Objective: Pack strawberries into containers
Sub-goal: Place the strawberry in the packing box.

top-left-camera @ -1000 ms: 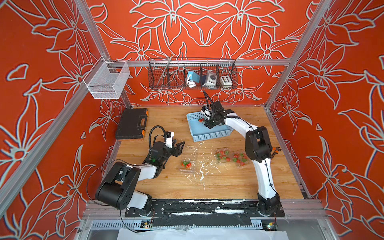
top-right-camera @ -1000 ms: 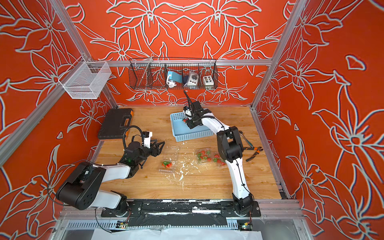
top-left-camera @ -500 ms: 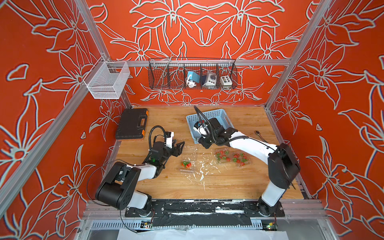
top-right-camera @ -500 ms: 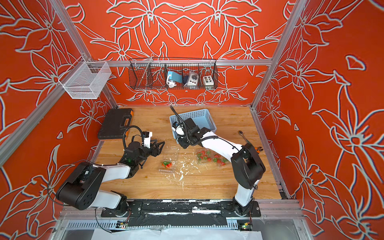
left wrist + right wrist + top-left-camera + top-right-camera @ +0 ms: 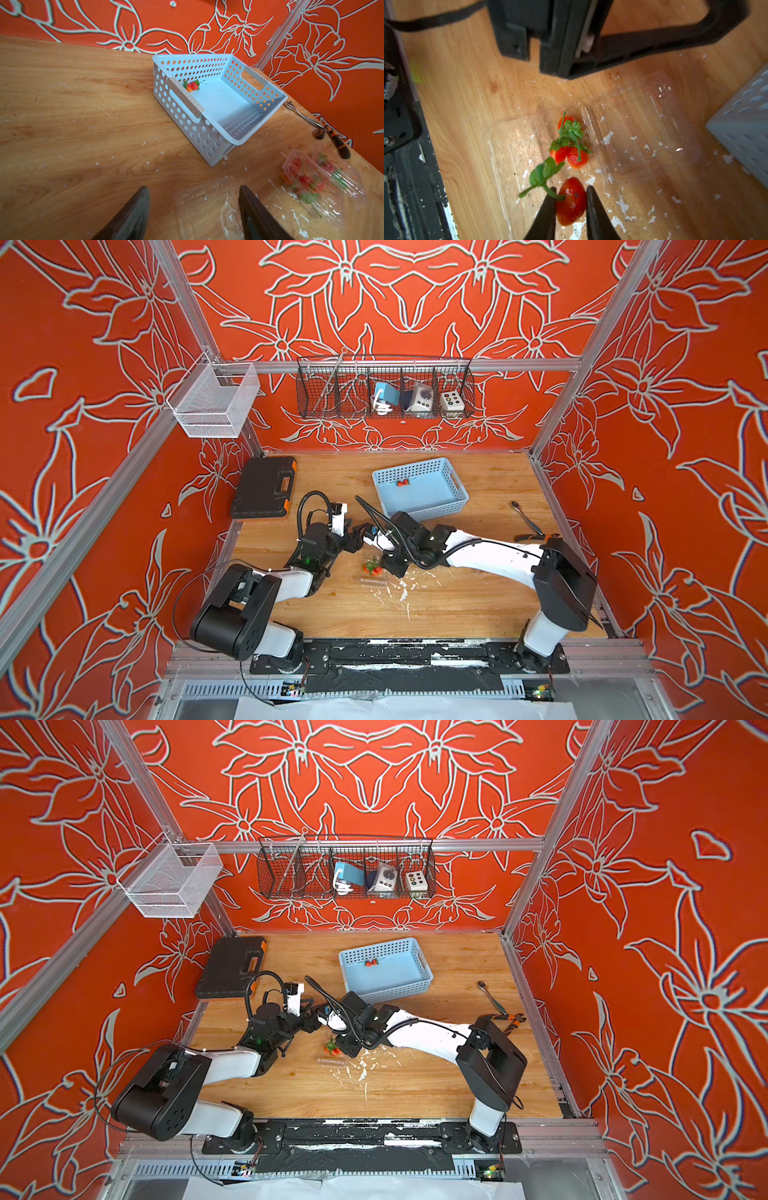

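Scuffed wood table (image 5: 457,605), floral walls (image 5: 395,302). Right gripper (image 5: 570,188) pinches strawberry (image 5: 572,205) lengthwise along fingers (image 5: 593,212), stem (image 5: 544,173) away from blue basket (image 5: 747,133); left gripper (image 5: 193,187) spread.

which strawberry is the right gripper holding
The lone strawberry pinched in the right gripper, over the open clear container; three others lie clustered inside it.

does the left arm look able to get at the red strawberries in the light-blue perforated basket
Probably yes: bare wooden table lies between the left tool and the basket, open above the strawberries; the right arm crowds close beside.
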You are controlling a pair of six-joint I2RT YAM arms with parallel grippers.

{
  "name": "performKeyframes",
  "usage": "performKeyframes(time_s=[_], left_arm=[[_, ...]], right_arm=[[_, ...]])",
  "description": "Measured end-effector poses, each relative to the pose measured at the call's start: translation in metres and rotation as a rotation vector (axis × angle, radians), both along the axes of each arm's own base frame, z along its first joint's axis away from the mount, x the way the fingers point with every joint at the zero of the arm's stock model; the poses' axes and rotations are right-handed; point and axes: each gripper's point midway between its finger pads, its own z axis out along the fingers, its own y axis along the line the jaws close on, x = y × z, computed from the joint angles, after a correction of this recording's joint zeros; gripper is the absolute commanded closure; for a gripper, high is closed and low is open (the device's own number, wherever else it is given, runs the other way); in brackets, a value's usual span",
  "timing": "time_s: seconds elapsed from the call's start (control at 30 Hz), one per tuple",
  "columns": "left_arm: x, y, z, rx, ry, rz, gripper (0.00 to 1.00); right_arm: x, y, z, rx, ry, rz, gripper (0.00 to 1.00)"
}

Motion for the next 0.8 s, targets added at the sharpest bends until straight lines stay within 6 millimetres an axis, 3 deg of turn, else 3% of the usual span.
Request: performKeyframes(time_s=[0.2,0.53,0.67,0.8], left_arm=[[0.000,0.000,0.000,0.000,0.000,0.000,0.33],[0.000,0.000,0.000,0.000,0.000,0.000,0.33],[0.000,0.000,0.000,0.000,0.000,0.000,0.33],[0.000,0.000,0.000,0.000,0.000,0.000,0.33]], right_arm=[[-0.009,-0.003,-0.022,-0.060,0.034,0.006,0.68],[-0.005,-0.011,-0.025,-0.100,0.019,-0.014,0.60],[0.015,-0.018,-0.013,-0.100,-0.006,-0.065,0.58],[0.070,-0.029,0.026,-0.019,-0.061,-0.185,0.57]])
